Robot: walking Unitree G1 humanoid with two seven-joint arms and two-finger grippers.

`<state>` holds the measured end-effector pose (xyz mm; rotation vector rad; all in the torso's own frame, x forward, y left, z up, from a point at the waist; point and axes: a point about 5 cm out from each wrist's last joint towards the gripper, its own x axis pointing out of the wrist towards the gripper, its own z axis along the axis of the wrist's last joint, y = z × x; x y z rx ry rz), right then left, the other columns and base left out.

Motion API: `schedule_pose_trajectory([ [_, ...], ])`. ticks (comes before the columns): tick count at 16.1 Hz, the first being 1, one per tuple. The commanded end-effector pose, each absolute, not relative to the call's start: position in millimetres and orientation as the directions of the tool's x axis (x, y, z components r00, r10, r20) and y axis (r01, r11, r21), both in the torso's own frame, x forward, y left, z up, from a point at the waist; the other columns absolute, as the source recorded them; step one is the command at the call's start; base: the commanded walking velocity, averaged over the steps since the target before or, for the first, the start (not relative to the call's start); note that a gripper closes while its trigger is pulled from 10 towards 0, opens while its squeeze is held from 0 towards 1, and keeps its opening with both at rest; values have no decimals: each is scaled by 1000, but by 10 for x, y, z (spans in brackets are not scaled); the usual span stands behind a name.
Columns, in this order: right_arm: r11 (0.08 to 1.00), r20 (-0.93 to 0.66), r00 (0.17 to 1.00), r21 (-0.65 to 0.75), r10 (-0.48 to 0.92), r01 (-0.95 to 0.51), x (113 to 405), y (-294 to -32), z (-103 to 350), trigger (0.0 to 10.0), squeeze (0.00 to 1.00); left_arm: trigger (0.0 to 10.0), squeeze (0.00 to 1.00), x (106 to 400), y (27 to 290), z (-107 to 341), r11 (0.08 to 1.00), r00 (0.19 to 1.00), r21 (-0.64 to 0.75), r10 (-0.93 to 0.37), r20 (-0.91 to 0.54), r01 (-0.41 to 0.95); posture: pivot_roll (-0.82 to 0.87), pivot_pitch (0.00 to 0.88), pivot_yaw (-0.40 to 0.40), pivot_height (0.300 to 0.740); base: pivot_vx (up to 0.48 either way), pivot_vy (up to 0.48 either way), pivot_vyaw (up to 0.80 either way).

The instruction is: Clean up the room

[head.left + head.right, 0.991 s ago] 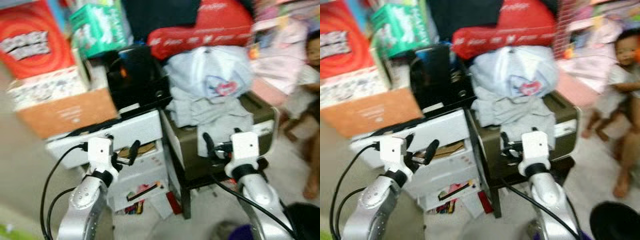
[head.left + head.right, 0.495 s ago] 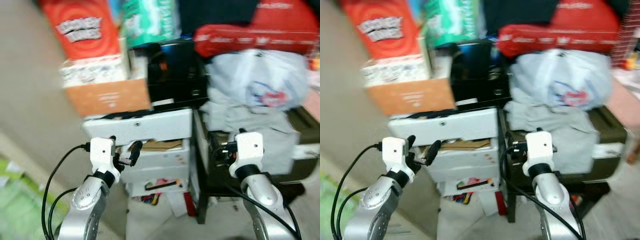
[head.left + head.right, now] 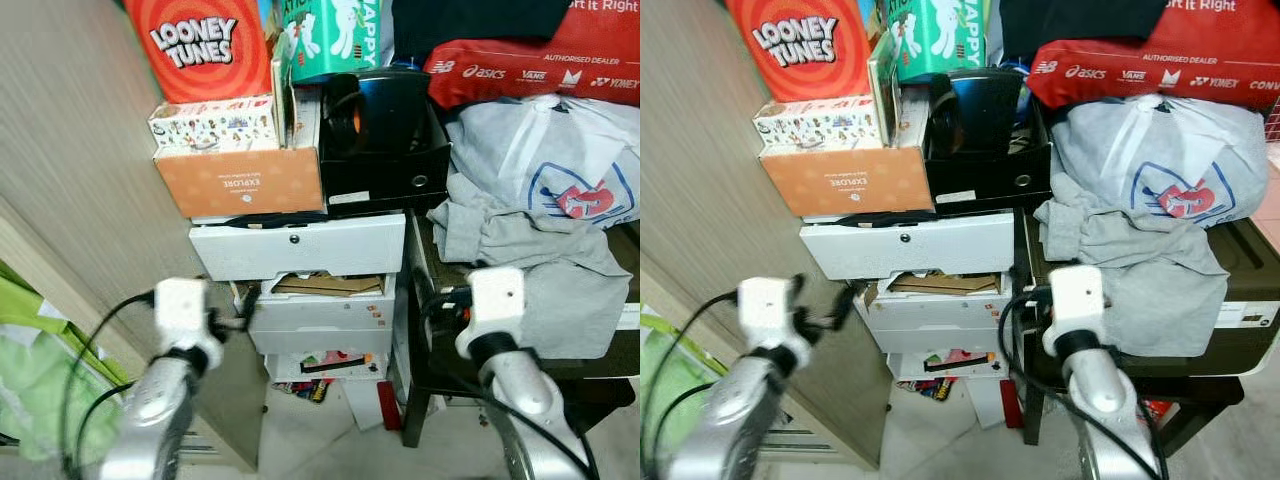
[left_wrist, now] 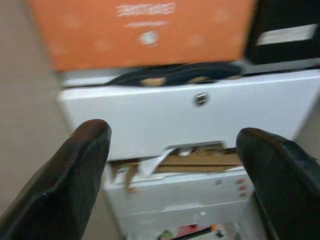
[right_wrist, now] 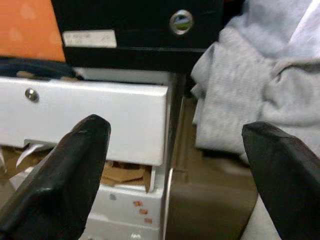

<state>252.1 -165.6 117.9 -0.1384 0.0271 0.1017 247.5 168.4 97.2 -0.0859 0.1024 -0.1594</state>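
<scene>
Left tool spread before white drawer; right tool spread, grey cloth alongside.

Both silver arms raised forward, forearms angled upward, white wrist blocks level with each other. Left gripper: black fingers spread wide, nothing between them. Right gripper: fingers likewise spread wide, holding nothing.

White drawer unit bearing orange box, black box; dark table under grey clothes
</scene>
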Motion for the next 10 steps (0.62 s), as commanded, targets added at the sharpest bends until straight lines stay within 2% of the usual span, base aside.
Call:
schedule_pose_trajectory([
  [1, 984, -15, 994, -137, 112, -113, 2528, -1643, 1239, 10000, 0, 10000, 0, 2486, 1716, 1017, 986, 985, -88, -149, -84, 141, -248, 19, 96, 740, 0, 0, 0],
  [9, 980, -6, 991, -149, 135, -135, 2545, -1599, 1260, 10000, 0, 10000, 0, 2528, 1644, 1031, 981, 981, -89, -177, -76, 170, -252, 13, 94, 740, 0, 0, 0],
  [10, 979, -5, 991, -149, 136, -136, 2547, -1598, 1261, 10000, 0, 10000, 0, 2527, 1642, 1029, 981, 981, -87, -178, -77, 171, -251, 11, 93, 740, 0, 0, 456],
])
